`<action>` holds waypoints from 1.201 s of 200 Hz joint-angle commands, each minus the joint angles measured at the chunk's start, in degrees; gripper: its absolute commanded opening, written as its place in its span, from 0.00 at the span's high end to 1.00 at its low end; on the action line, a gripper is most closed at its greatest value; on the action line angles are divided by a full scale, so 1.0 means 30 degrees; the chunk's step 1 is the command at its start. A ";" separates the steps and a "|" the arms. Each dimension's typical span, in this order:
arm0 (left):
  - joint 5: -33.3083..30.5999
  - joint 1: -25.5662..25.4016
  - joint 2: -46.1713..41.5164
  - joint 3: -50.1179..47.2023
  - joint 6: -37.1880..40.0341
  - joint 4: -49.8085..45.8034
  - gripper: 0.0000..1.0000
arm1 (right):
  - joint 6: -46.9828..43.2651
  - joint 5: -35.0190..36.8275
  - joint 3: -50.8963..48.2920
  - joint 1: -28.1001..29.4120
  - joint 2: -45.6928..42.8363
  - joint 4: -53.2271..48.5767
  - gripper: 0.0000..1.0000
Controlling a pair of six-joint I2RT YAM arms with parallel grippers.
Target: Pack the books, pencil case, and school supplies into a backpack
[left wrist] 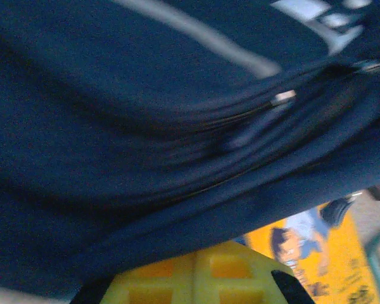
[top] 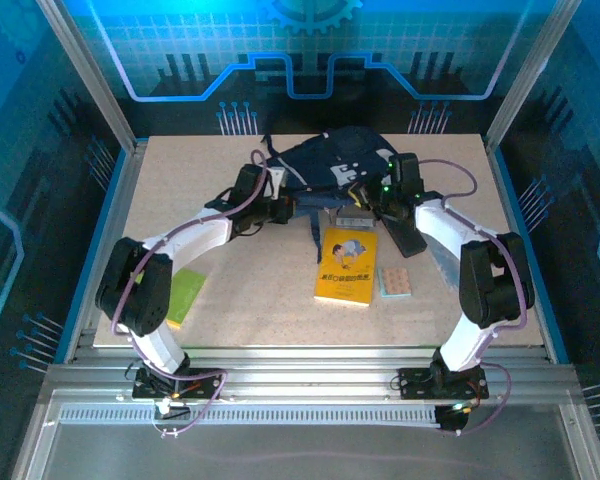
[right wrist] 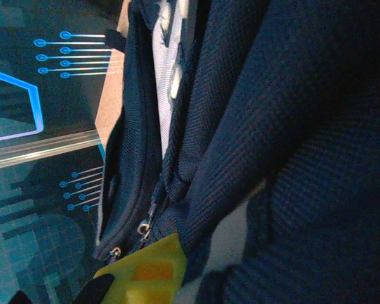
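- At the surface's far middle, left end effector and right end effector are both clamped shut on backpack fabric.
- Just toward the near edge lies the orange-yellow book, lengthwise near-to-far, slightly nearer the right arm.

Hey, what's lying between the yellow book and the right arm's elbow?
The small tan dotted pad lies there on the table, close beside the yellow book, with the right arm's elbow farther right. The top view shows it.
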 commanded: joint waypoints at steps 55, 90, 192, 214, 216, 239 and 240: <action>0.2306 -0.0719 -0.1325 -0.2456 -0.0871 0.2140 0.90 | 0.0781 -0.0203 0.0744 0.0664 0.0116 0.1261 1.00; 0.2579 -0.2225 -0.0836 -0.3897 -0.1793 0.7672 0.60 | 0.0830 -0.0146 0.1017 0.0857 -0.0148 0.0921 1.00; -0.1656 -0.2988 0.4796 -0.1751 -0.0999 1.3516 0.50 | 0.2464 -0.0556 0.0761 0.1424 -0.1082 0.1911 1.00; -0.2782 -0.2992 0.5269 -0.1461 -0.1082 1.4408 0.51 | 0.2660 -0.0708 0.0651 0.1497 -0.1148 0.2143 1.00; -0.2840 -0.2995 0.5325 -0.1424 -0.1065 1.4433 0.51 | 0.2659 -0.0727 0.0645 0.1498 -0.1148 0.2149 1.00; -0.3212 -0.3039 0.5997 -0.0740 -0.0986 1.5001 0.51 | 0.3030 -0.0818 0.0396 0.1583 -0.1119 0.2583 1.00; -0.3207 -0.3032 0.6026 -0.0719 -0.0998 1.5014 0.51 | 0.3035 -0.0820 0.0388 0.1585 -0.1104 0.2587 1.00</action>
